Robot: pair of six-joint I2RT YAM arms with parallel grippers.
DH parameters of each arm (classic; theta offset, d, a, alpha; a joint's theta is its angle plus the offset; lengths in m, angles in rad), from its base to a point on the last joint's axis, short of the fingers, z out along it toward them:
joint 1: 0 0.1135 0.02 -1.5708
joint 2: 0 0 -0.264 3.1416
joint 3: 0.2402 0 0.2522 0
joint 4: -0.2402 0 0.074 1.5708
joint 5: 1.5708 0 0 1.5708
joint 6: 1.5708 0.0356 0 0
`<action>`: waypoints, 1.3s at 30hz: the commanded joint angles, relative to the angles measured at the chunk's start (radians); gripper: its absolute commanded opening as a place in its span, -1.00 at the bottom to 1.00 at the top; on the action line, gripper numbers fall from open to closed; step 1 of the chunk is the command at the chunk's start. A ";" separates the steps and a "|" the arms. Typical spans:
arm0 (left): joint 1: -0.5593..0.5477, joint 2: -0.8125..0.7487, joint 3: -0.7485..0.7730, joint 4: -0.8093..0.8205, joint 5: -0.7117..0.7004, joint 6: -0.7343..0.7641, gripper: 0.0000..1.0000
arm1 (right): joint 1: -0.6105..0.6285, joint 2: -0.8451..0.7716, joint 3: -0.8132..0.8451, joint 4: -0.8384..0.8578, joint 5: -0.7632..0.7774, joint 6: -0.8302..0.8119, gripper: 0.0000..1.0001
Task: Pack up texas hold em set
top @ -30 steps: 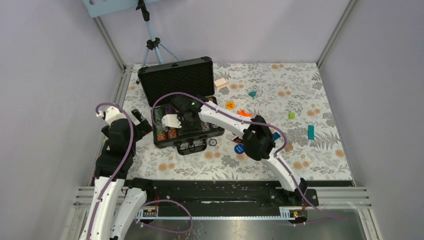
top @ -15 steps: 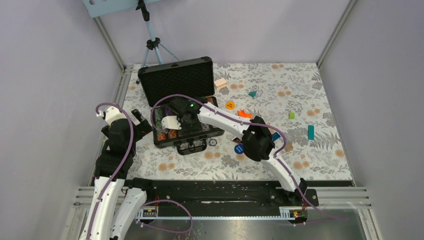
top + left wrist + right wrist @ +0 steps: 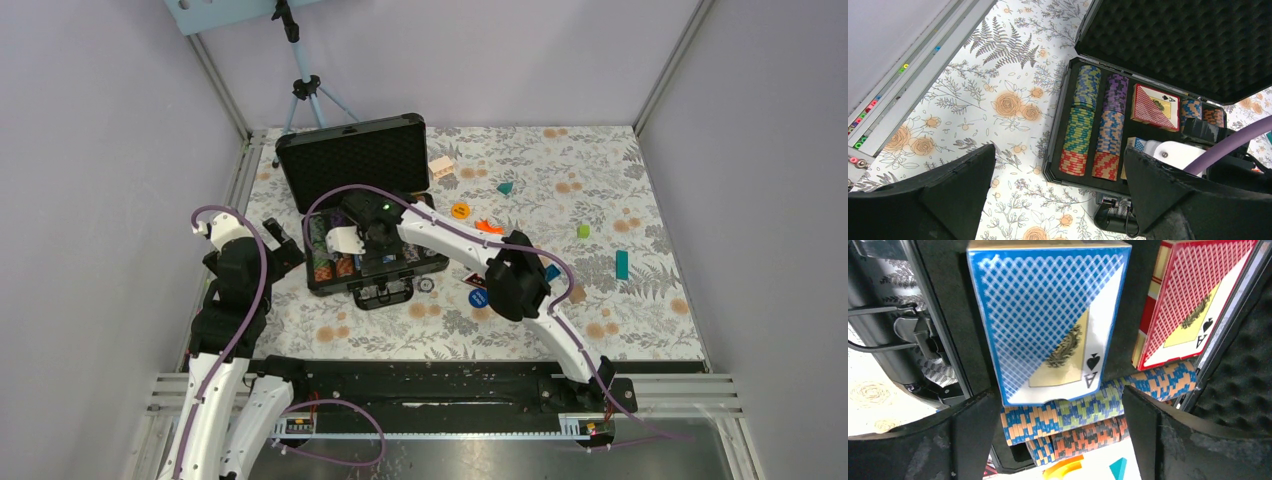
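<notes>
Right wrist view, item: blue card deck [image 3: 1048, 325], flat in its foam slot of the open briefcase [image 3: 350, 155] near the table's [image 3: 600, 300] far-left corner. My right pincer [image 3: 1058, 400] straddles it spread wide, pinching nothing; best lift straight up so neither finger drags the deck out.

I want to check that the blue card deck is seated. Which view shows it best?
Right wrist: the blue card deck fills the frame. Left wrist shows only a corner beside the right arm; the top view hides it under that arm.
</notes>
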 commanded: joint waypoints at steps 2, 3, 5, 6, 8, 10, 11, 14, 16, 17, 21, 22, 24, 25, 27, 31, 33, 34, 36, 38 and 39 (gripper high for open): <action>-0.004 -0.009 0.032 0.031 -0.004 0.012 0.98 | -0.023 0.001 0.014 -0.200 0.008 0.019 0.99; -0.005 -0.010 0.032 0.031 -0.004 0.012 0.98 | -0.023 -0.001 0.020 -0.195 0.003 0.020 0.99; -0.005 -0.011 0.032 0.030 -0.006 0.014 0.98 | -0.023 -0.007 0.041 -0.191 -0.010 0.024 0.99; -0.005 -0.013 0.032 0.029 -0.009 0.013 0.98 | -0.024 -0.029 0.046 -0.166 -0.032 0.036 0.99; -0.005 -0.013 0.032 0.029 -0.011 0.013 0.98 | -0.025 -0.073 0.020 -0.112 -0.058 0.053 0.99; -0.005 -0.015 0.033 0.028 -0.017 0.012 0.98 | -0.029 -0.131 -0.036 -0.037 -0.097 0.084 0.99; -0.004 -0.016 0.033 0.027 -0.019 0.011 0.98 | -0.033 -0.164 -0.061 0.005 -0.124 0.106 0.99; -0.005 -0.018 0.034 0.026 -0.023 0.011 0.98 | -0.046 -0.292 -0.163 0.183 -0.234 0.200 0.99; -0.005 -0.020 0.034 0.026 -0.024 0.011 0.98 | -0.057 -0.380 -0.253 0.334 -0.294 0.284 0.99; -0.004 -0.020 0.034 0.026 -0.023 0.011 0.98 | -0.064 -0.424 -0.302 0.422 -0.304 0.340 0.99; -0.004 -0.022 0.034 0.025 -0.026 0.010 0.98 | -0.094 -0.576 -0.485 0.723 -0.245 0.684 0.99; -0.003 -0.023 0.034 0.023 -0.026 0.010 0.98 | -0.104 -0.613 -0.533 0.782 -0.212 0.808 0.99; -0.004 -0.024 0.034 0.025 -0.029 0.008 0.98 | -0.141 -0.668 -0.593 0.804 -0.195 1.056 0.99; -0.004 -0.025 0.035 0.025 -0.030 0.008 0.98 | -0.173 -0.683 -0.612 0.795 -0.243 1.145 0.99; -0.004 -0.023 0.035 0.026 -0.030 0.007 0.98 | -0.239 -0.680 -0.683 0.858 -0.347 1.322 0.99; -0.004 -0.026 0.035 0.025 -0.037 0.008 0.98 | -0.202 -0.653 -0.690 0.773 -0.149 1.476 0.99; -0.005 -0.025 0.034 0.024 -0.039 0.008 0.98 | -0.141 -0.615 -0.619 0.648 0.012 1.536 0.99; -0.004 -0.024 0.035 0.025 -0.039 0.008 0.98 | -0.120 -0.586 -0.579 0.574 0.057 1.576 0.99; -0.003 -0.023 0.035 0.025 -0.040 0.007 0.98 | -0.086 -0.537 -0.516 0.461 0.094 1.657 0.99; -0.005 -0.021 0.035 0.027 -0.039 0.006 0.98 | -0.053 -0.503 -0.487 0.431 0.120 1.690 0.99; -0.004 -0.022 0.035 0.025 -0.039 0.008 0.98 | -0.034 -0.484 -0.470 0.409 0.148 1.691 0.99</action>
